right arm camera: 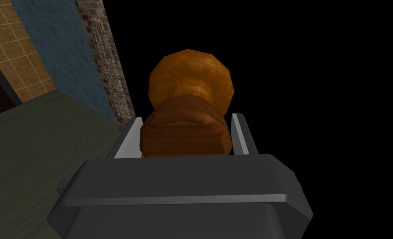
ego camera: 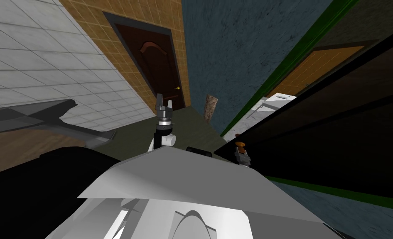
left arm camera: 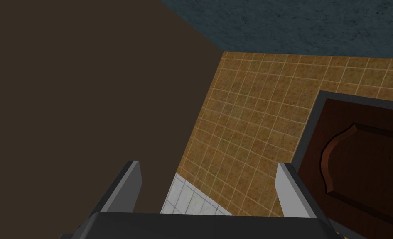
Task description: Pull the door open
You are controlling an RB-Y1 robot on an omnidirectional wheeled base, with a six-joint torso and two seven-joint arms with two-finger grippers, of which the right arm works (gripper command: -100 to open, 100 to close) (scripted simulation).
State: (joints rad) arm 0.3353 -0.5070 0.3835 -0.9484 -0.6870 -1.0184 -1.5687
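Right pincer [right arm camera: 186, 119] clamped on the orange-brown knob [right arm camera: 191, 79] of the dark door [ego camera: 337, 137] just beyond it; left pincer [left arm camera: 208, 165] wide open, empty.

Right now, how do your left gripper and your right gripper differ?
The left gripper is open and holds nothing; the right gripper is shut on the orange-brown knob. The left gripper reaches out ahead, pointing toward the ochre tiled wall; the right gripper sits at the dark door. Both have two light grey fingers on a dark box.
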